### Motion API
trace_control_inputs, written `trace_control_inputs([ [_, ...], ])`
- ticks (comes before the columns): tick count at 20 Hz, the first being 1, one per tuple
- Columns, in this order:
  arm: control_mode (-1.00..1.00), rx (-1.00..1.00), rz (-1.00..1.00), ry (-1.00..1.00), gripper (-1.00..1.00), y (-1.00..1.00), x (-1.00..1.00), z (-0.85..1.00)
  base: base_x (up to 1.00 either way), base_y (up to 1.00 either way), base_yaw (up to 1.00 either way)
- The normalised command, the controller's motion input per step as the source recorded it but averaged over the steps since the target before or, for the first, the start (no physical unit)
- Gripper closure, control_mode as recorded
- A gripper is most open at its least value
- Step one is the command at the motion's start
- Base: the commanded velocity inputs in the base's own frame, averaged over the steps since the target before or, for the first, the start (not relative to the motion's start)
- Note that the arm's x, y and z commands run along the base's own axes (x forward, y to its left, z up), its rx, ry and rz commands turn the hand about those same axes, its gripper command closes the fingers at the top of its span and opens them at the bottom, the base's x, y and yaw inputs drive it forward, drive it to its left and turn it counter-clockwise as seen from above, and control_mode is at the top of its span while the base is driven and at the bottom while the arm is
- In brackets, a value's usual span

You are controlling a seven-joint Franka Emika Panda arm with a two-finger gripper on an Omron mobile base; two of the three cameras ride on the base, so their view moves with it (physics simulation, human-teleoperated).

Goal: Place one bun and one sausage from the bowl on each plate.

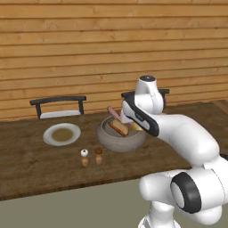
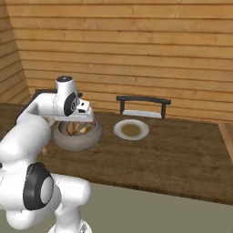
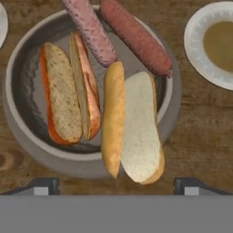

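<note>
The grey bowl [image 3: 13, 123] lies straight below my gripper [image 3: 118, 186], whose two finger tips [image 3: 43, 186] stand wide apart and open with nothing between them. Inside the bowl lie two buns: one split open on the left [image 3: 68, 98], one [image 3: 132, 123] leaning over the near rim. Two sausages [image 3: 91, 29] [image 3: 136, 36] rest side by side across the far rim. One plate [image 3: 200, 59] shows at the upper right, the edge of another [image 3: 1, 22] at the upper left. From the base, my hand hangs over the bowl [image 1: 116, 143] [image 2: 75, 141], between the plates [image 1: 49, 136] [image 2: 119, 132].
Two small shakers [image 1: 84, 156] [image 1: 98, 156] stand on the wooden table [image 1: 35, 169] in front of the bowl. Two dark chairs [image 1: 58, 104] [image 2: 143, 104] stand at the table's far side against the plank wall.
</note>
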Motion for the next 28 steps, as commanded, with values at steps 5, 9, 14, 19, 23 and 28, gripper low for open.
trace_control_inputs([
  [5,-1.0,0.0,0.0,0.02,-1.0,0.02,0.12,-0.2,0.0,0.0,0.0],
  [9,-1.0,0.0,0.0,0.05,-1.0,0.0,0.3,-0.1,0.0,0.0,0.0],
  [14,-1.0,0.0,0.0,0.01,-1.0,0.0,0.19,-0.1,0.0,0.0,0.0],
  [19,-1.0,0.0,0.0,0.0,-1.0,0.0,0.0,-0.12,0.0,0.0,0.0],
  [23,-1.0,-0.02,0.0,0.0,-1.0,0.03,0.0,-0.05,0.0,0.0,0.0],
  [28,-1.0,-0.01,0.0,0.0,-1.0,0.02,0.0,-0.01,0.0,0.0,0.0],
])
